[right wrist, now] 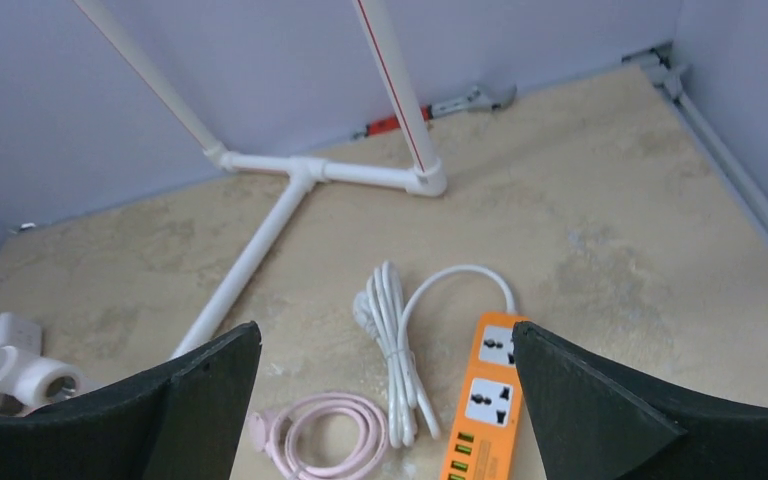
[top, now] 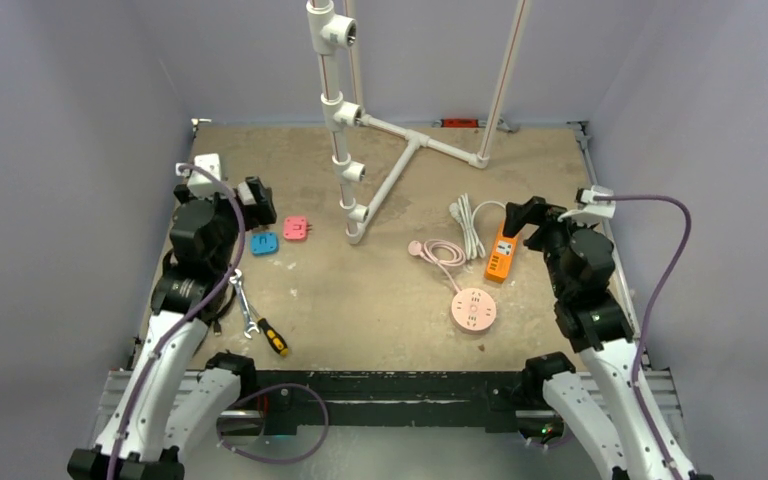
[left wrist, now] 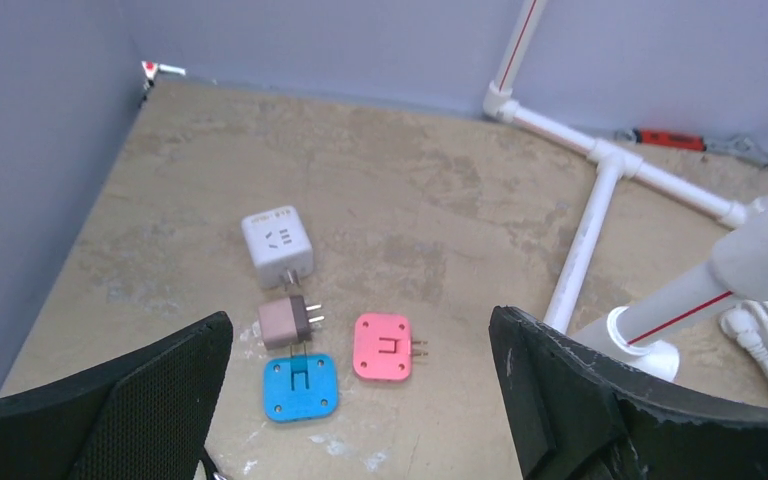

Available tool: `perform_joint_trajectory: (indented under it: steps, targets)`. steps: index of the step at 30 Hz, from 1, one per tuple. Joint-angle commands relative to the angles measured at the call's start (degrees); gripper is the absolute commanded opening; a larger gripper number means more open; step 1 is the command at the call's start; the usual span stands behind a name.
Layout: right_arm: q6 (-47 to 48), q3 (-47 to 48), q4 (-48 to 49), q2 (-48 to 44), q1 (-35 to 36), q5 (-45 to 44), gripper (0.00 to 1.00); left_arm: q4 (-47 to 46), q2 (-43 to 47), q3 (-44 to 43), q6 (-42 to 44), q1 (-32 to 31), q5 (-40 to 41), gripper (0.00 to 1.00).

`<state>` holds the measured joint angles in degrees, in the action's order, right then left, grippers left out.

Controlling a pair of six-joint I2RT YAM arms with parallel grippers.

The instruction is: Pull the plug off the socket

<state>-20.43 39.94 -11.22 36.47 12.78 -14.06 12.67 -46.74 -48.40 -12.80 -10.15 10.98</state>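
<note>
A white cube socket [left wrist: 278, 245] lies on the table with nothing plugged into it. Just in front of it lies a small brown plug [left wrist: 285, 322], apart from the socket, its two prongs pointing right. A blue flat adapter [left wrist: 300, 387] touches the brown plug from the near side, and a pink one [left wrist: 383, 347] lies to the right. My left gripper [left wrist: 360, 330] hovers above these with its jaws wide open and empty. From above it [top: 258, 200] stands over the white cube [top: 206, 166], behind the blue adapter [top: 264, 243]. My right gripper [right wrist: 385, 335] is open and empty over an orange power strip [right wrist: 485, 400].
A white PVC pipe frame [top: 400, 165] stands mid-table. A bundled white cable [top: 468, 222], a coiled pink cord [top: 438, 250] and a round pink socket [top: 473, 309] lie near the orange strip [top: 501, 252]. A wrench [top: 243, 300] and a screwdriver [top: 273, 337] lie front left.
</note>
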Motion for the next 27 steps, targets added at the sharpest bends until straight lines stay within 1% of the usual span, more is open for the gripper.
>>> perform_joint_trajectory:
  steps: [1,5,9,27]
  targets:
    - [5.1,1.5,5.4,-5.4,-0.1,1.7,0.99,-4.4,7.5,2.3,0.4,0.0,2.5,1.0]
    - [5.5,-1.5,8.2,-10.9,-0.1,2.6,0.99,-4.1,12.3,3.5,0.3,0.0,2.9,1.0]
    - [5.0,-3.1,8.5,-14.1,0.0,2.5,0.99,-3.0,14.1,3.7,0.5,0.0,3.1,0.99]
    - [4.9,-1.8,7.1,-13.4,-0.1,2.5,0.99,-2.5,13.5,3.4,-0.1,0.0,3.4,0.99]
